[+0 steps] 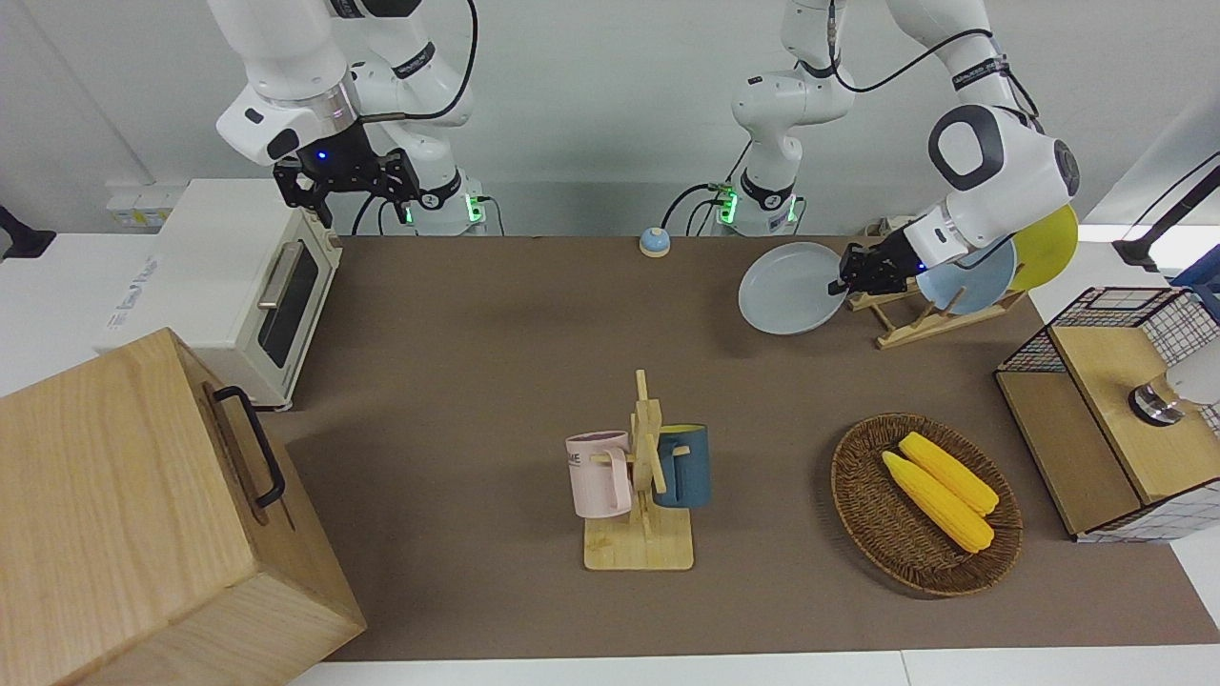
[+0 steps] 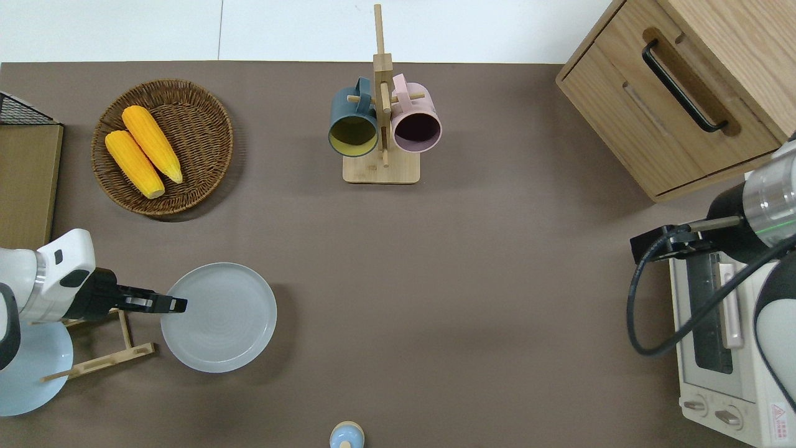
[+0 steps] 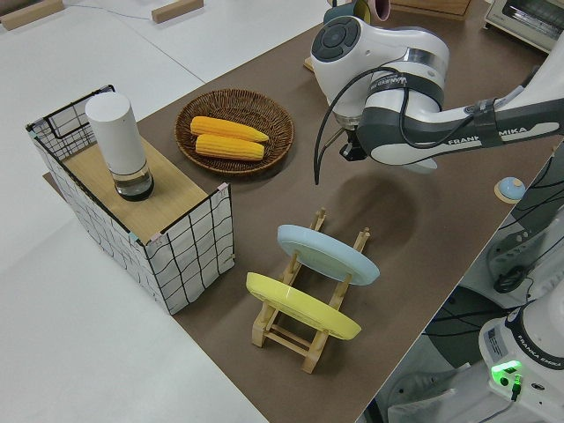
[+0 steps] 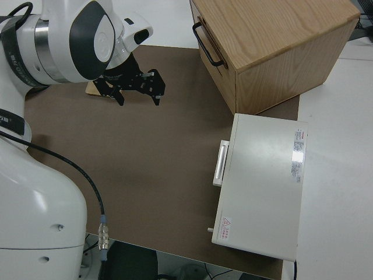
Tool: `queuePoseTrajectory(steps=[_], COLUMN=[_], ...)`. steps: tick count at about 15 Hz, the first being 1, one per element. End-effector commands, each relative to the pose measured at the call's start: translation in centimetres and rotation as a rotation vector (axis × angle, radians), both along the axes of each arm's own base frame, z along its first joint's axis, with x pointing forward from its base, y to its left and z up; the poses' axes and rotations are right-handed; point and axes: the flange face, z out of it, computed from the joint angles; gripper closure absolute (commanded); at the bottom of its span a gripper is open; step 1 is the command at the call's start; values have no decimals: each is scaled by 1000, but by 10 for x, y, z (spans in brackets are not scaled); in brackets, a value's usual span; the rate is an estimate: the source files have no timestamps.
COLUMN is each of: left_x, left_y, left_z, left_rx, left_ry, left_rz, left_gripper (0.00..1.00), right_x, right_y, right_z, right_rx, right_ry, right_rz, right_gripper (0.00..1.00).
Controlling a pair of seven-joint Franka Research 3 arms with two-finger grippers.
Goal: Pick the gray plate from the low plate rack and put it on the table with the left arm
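Bright, even room light falls from above on my table [image 2: 435, 261]. Shadows stay soft: a faint one hugs the gray plate [image 2: 219, 317] I carry, another rims the basket [image 2: 208, 102]. No glare, no blur. The front view bends slightly at its edges.

Plates, round, three: one pale gray plate [image 2: 219, 317], one light blue plate [image 3: 327, 253], one yellow plate [image 3: 301, 306].

Plate rack, low, light-wood slatted [image 3: 304, 339] — one.

Mugs, two: one pink mug [image 1: 599, 474], one dark blue mug [image 1: 683, 465]. Wooden mug stand [image 1: 644, 505] — one.

Yellow corn cobs, two [image 2: 153, 143] [image 2: 134, 163]; round woven wicker basket [image 2: 199, 118], one.

Black wire basket with a wooden lid [image 3: 176, 229], one; white cylinder on it [image 3: 119, 143], one.

White toaster oven [image 4: 262, 181], one. Light-wood drawer cabinet with black handle [image 2: 671, 93], one. Small blue bell [image 1: 654, 242], one.

White robot arms, two.
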Motion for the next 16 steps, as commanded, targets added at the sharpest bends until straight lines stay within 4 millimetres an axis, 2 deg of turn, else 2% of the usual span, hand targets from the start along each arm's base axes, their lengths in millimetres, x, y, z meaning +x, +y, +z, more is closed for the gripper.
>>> queuePoseTrajectory(steps=[1,5,10,11,13,15,16], left_x=[-9,-11,-10,-9,-9,-8,-8], left_y=[-4,-13,-20,-20,-22,-21,-20], left_z=[-33,-50,-56,-58,-60,-59,-59], left_rx=[-1,-22,-25,-26,-26,-23,-22], left_ry=[-23,-3,5,9,13,8,6], left_rz=[29,45,36,36,33,34,36], left_gripper=[1000,1000,992,961,849,556,472], right_x=[-2,-2,-2,-2,-2,-2,-2], right_y=[-2,-2,-3,-2,-2,-2,-2], right_z=[4,3,4,4,4,4,3], right_rx=[-8,-8,-8,-8,-8,-8,-8], right_ry=[1,2,1,1,1,1,2], right_rz=[-15,-15,-16,-15,-15,-15,-15], right_gripper=[17,17,17,17,17,17,17])
